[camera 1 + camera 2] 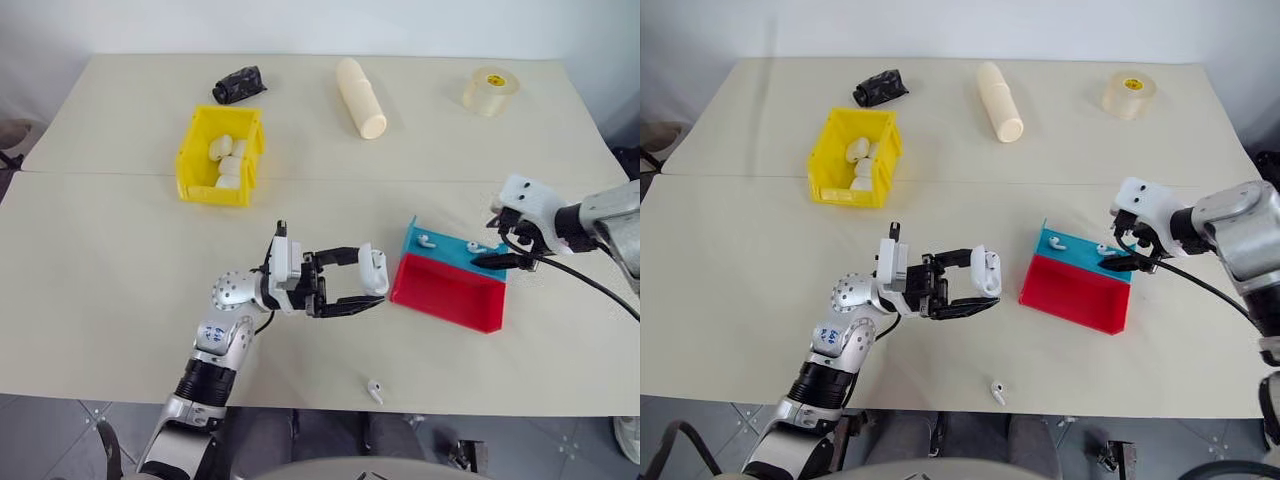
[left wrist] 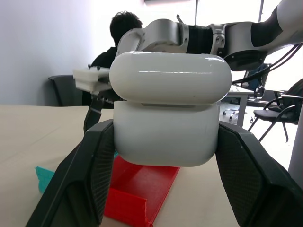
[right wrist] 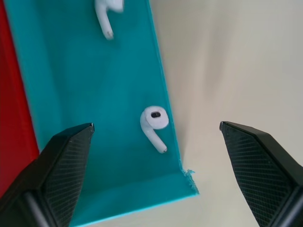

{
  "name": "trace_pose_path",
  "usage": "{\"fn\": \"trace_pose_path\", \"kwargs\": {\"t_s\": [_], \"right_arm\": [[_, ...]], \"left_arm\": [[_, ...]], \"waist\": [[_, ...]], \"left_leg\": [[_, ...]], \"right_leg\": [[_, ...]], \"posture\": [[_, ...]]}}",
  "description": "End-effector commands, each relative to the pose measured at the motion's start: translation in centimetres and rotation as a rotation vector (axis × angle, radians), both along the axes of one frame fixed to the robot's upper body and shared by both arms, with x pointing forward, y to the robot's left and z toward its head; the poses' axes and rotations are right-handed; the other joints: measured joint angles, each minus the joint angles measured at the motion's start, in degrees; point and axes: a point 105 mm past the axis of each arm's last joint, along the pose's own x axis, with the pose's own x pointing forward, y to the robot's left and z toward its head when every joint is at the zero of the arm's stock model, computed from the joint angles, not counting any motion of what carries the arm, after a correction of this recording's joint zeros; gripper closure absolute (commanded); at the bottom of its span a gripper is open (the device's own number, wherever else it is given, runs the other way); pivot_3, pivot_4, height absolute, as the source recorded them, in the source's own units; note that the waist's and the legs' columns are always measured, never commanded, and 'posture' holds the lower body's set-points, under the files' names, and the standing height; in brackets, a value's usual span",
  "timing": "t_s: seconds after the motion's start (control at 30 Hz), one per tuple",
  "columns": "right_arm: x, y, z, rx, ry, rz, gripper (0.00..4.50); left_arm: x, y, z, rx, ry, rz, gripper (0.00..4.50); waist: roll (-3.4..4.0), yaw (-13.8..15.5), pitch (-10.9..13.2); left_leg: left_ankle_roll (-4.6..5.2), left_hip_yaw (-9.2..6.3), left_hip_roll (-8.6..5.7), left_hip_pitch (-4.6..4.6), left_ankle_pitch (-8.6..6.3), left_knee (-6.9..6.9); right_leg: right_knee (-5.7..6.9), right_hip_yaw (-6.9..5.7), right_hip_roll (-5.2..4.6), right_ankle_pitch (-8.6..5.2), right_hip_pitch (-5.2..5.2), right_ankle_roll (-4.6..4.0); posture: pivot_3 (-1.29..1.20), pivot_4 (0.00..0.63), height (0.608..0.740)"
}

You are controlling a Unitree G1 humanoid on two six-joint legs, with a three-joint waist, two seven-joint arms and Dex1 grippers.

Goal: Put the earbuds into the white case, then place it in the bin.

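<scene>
White case (image 2: 168, 120) sits upright, lid shut, clamped in left gripper (image 1: 368, 286); right gripper (image 3: 156, 165) gapes.

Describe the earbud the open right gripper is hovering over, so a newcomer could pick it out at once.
Find the red tray on the table's right side; a shallow teal tray adjoins its far edge. Two tiny glossy white earbuds lie on the teal. The target earbud is the one by the teal tray's right end, beneath the right gripper; the other earbud lies further left.

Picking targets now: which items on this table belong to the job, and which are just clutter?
Job: white case in left tool; earbuds on blue tray; earbud near table edge; yellow bin.
Clutter: cream cylinder; tape roll; black bundle; red tray.
</scene>
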Motion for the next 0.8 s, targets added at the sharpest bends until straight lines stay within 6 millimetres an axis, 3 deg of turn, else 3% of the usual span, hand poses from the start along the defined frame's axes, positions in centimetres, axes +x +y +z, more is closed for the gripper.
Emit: {"fn": "trace_pose_path", "kwargs": {"t_s": [0.03, 0.33, 0.43, 0.57, 0.8], "right_arm": [[0.7, 0.1, 0.6, -0.056, -0.031, 0.12, 0.04], [1.7, -0.2, -0.7, -0.119, 0.013, 0.192, 0.04], [1.7, -0.1, -0.8, -0.112, 0.031, 0.205, 0.63], [1.7, 0.0, -0.8, -0.11, 0.036, 0.208, 1.87], [1.5, -0.3, -1.1, -0.112, 0.041, 0.2, 1.87]], "left_arm": [[-0.6, 0.0, 0.9, -0.026, -0.048, 0.008, 1.7], [-0.6, 0.2, 0.9, -0.031, -0.048, 0.028, 1.7], [-0.6, 0.2, 0.9, -0.031, -0.047, 0.027, 1.7], [-0.5, 0.2, 0.9, -0.031, -0.05, 0.028, 1.7], [-0.4, 0.3, 1.1, -0.03, -0.053, 0.029, 1.7]], "waist": [[0.01, -0.05, 0.0], [0.02, -0.16, -0.01], [0.02, -0.17, -0.01], [0.02, -0.16, -0.01], [0.02, -0.12, -0.01]], "left_leg": [[0.0, 0.0, 0.0, 0.0, 0.0, 0.0], [-0.01, 0.0, 0.03, 0.03, 0.0, 0.12], [-0.01, -0.01, 0.03, 0.03, 0.0, 0.16], [-0.01, -0.02, 0.03, 0.03, 0.0, 0.21], [-0.01, -0.02, 0.0, 0.03, 0.0, 0.26]], "right_leg": [[0.0, 0.0, 0.0, 0.0, 0.0, 0.0], [0.09, -0.01, 0.02, 0.0, 0.05, 0.0], [0.09, -0.03, 0.02, 0.0, 0.07, 0.0], [0.15, -0.03, 0.02, 0.0, 0.07, 0.0], [0.21, -0.02, -0.01, 0.0, 0.07, 0.0]], "posture": [[0.0, 0.15, 0.74], [0.0, 0.15, 0.74], [0.0, 0.15, 0.74], [0.0, 0.15, 0.74], [0.0, 0.15, 0.74]]}}
